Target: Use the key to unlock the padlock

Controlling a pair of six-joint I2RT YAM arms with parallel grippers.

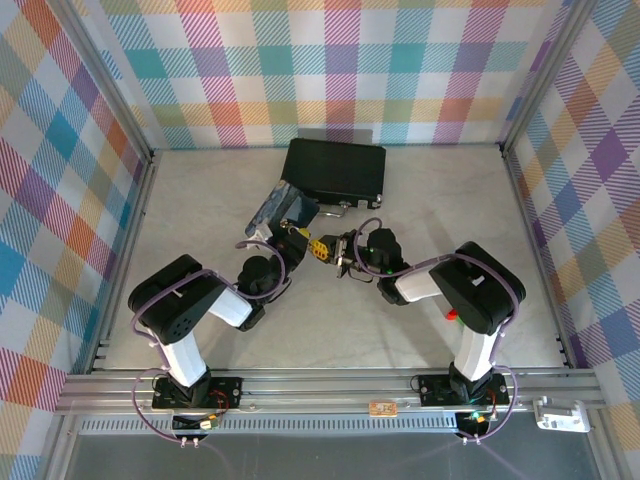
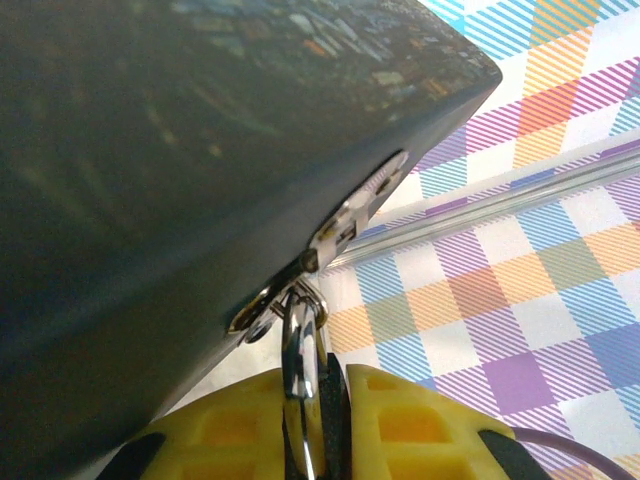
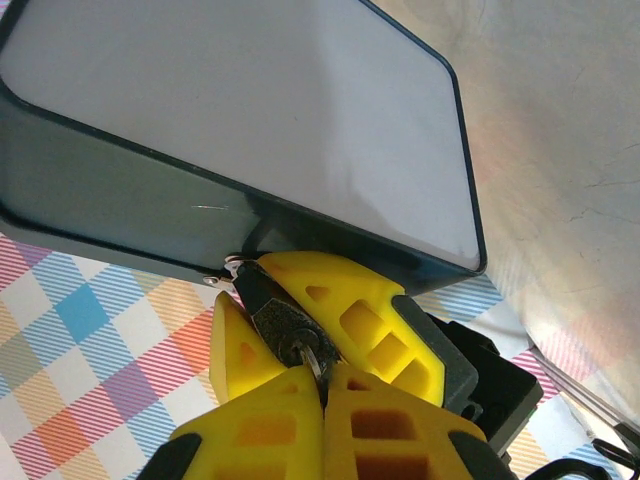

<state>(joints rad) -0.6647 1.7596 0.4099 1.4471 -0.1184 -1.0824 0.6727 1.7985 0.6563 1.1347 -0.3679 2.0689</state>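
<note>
There was one big flat black case (image 1: 335,170) and one blue painted box (image 1: 272,212) just beside it. Two grippers with yellow fingers met in front of the case. The left gripper (image 2: 318,410) squeezed the one tiny dark grey metal padlock (image 3: 280,325). Its silvery shackle (image 2: 293,335) hung from the box's silver latch (image 2: 345,220). The right gripper (image 3: 322,388) pinched the one thin silvery key (image 3: 317,363), right at the padlock's end.

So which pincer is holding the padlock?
The left pincer, clamped on the padlock body; the right pincer holds the key at its keyhole.
</note>
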